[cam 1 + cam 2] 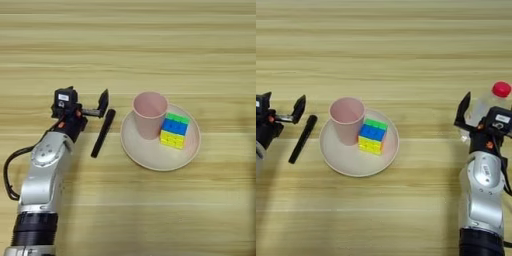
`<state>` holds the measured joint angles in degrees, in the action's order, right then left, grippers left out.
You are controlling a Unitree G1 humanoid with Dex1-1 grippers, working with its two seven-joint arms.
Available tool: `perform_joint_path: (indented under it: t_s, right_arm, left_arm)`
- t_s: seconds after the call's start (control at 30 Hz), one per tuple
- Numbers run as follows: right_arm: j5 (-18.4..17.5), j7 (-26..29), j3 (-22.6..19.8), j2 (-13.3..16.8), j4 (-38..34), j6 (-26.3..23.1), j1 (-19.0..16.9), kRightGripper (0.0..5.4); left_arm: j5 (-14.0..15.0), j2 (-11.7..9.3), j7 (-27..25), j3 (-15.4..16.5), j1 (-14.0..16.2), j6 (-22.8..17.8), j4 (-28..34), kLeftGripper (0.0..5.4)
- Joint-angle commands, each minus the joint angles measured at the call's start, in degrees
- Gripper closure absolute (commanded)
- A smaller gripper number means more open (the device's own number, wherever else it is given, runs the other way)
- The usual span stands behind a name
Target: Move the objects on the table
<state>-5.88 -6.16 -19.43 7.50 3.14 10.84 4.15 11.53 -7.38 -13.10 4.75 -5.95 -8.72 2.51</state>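
A round beige plate [150, 161] lies mid-table. On it stand an upright pink cup [150, 115] and, touching its right side, a multicoloured puzzle cube [175, 131]. A slim black marker pen [103, 133] lies on the table just left of the plate. My left gripper [86, 103] hovers open at the pen's upper end, with nothing between its fingers. At the right, a small clear bottle [485, 102] with a red cap [501, 89] stands between the fingers of my right gripper [481, 112]. That gripper looks open, and its far finger is hidden.
The light-wood table [128, 45] stretches wide beyond the objects. My left forearm [42, 175] comes up from the lower left, and my right forearm [483, 190] from the lower right.
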Motion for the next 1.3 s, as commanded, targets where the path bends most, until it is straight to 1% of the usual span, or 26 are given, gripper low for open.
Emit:
perform_joint_path:
  t_s: [0.03,0.17,0.4,0.63,0.8,1.07,1.3]
  right_arm:
    - [-0.45,-0.02,-0.80,0.94,3.61,1.16,1.94,0.00]
    - [-1.09,0.45,-1.25,1.52,7.08,2.31,3.23,0.00]
    - [-1.30,1.00,-1.16,2.41,10.36,3.64,4.69,0.00]
    - [-1.03,1.27,-0.97,3.57,12.65,4.22,6.13,0.00]
    - [-1.69,1.96,-1.24,4.38,14.90,4.37,7.46,0.00]
    - [-2.44,2.82,-1.19,4.59,16.30,4.62,8.12,0.00]
    - [-2.87,3.29,-0.93,4.40,15.95,4.59,8.13,0.79]
  left_arm:
    - [-0.15,-0.45,-0.10,0.24,-0.56,0.19,-0.73,0.02]
    - [-0.17,-0.57,-0.14,0.32,-0.60,0.21,-0.74,0.02]
    - [-0.05,-0.73,-0.33,0.30,-0.44,-0.03,-0.46,0.02]
    - [-0.04,-0.71,-0.49,0.11,-0.37,-0.04,0.03,0.02]
    - [-0.02,-0.73,-0.58,0.20,-0.43,-0.05,-0.01,0.02]
    - [-0.01,-0.81,-0.66,0.32,-0.44,-0.08,-0.04,0.02]
    - [0.02,-0.90,-0.70,0.45,-0.58,0.03,-0.25,0.00]
